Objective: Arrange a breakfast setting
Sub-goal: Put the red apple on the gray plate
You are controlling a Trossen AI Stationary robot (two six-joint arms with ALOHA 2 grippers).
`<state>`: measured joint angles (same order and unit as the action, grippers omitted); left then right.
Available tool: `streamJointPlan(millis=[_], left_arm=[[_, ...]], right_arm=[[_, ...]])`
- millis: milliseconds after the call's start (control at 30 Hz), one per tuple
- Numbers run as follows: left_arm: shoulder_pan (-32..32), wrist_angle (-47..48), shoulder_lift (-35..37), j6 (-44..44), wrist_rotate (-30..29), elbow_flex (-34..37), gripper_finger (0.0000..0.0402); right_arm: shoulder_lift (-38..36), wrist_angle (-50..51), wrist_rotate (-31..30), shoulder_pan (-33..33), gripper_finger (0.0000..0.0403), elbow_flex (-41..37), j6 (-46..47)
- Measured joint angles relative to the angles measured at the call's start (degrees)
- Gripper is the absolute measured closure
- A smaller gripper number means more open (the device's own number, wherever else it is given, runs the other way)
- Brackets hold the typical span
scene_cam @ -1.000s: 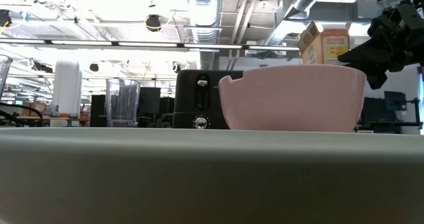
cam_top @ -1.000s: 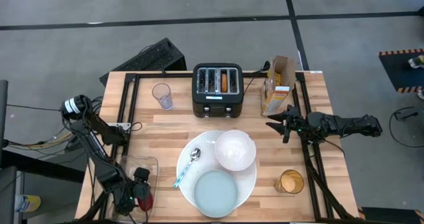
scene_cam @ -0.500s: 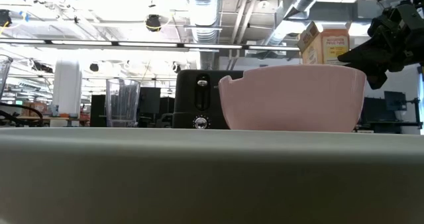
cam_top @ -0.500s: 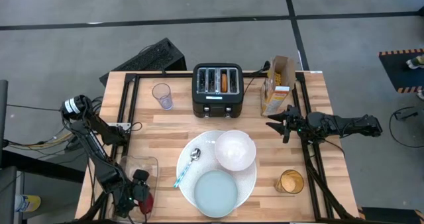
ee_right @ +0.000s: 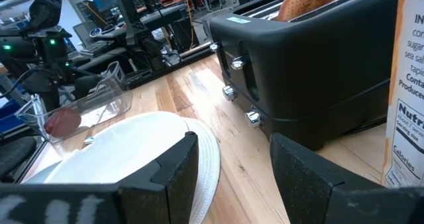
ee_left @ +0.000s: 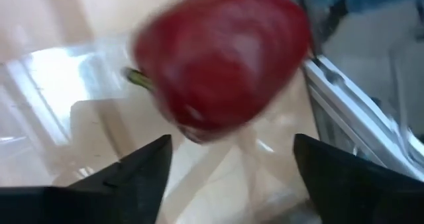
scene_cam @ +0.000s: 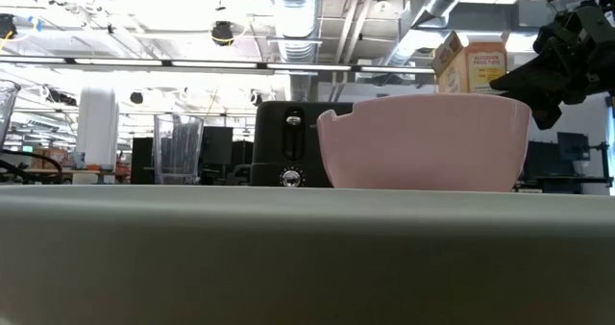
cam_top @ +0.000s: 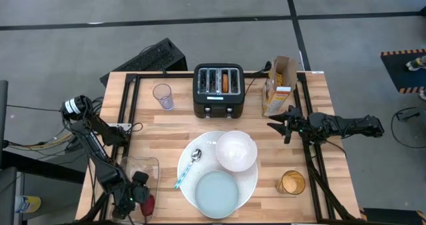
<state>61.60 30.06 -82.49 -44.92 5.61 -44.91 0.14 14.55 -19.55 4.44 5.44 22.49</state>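
Left tool (cam_top: pixel 144 200): hanging left of the large plate, over a clear plastic container (cam_top: pixel 136 168); dark fingers (ee_left: pixel 126 174) spread apart, gripping nothing.
Apple (ee_left: pixel 222 55): small, red, glossy, round, lying just ahead of those fingers beside the container's near edge.
Glass (cam_top: pixel 163 96): clear tumbler, standing far-left of the plate.
Spoon (cam_top: pixel 188 167): metal bowl, blue handle, resting on the plate's left rim.
Large plate (cam_top: pixel 250 178): round, white, sitting on the wooden slat table (cam_top: pixel 166 128); carrying a small pale-blue plate (cam_top: pixel 216 192) and a white bowl (cam_top: pixel 235 150).
Toaster (cam_top: pixel 218 90): black, boxy, behind the plate; a browned bagel (cam_top: pixel 225 82) showing in one slot.
Cereal box (cam_top: pixel 279 85): cardboard, opened, right of the toaster.
Right tool (cam_top: pixel 285 126): hovering right of the plate, fingers parted, empty.
Cup (cam_top: pixel 291 182): orange-filled, right of the plate.
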Motion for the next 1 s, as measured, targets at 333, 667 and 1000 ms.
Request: streamJointPlan(millis=[333, 667, 1000], left_arm=[[0.0, 5.0, 0.0, 7.4, 0.2, -4.2, 0.0006], [-0.9, 7.0, 0.0, 20.8, -8.1, -8.5, 0.0003], [-4.4, 4.6, -0.1, 30.3, -7.0, -8.5, 0.0003]], right_arm=[[0.0, 0.0, 0.0, 0.0, 0.0195, 0.0, 0.0], [0.0, 0.0, 0.0, 0.0, 0.0195, 0.0, 0.0], [0.0, 0.0, 0.0, 0.0, 0.0195, 0.0, 0.0]])
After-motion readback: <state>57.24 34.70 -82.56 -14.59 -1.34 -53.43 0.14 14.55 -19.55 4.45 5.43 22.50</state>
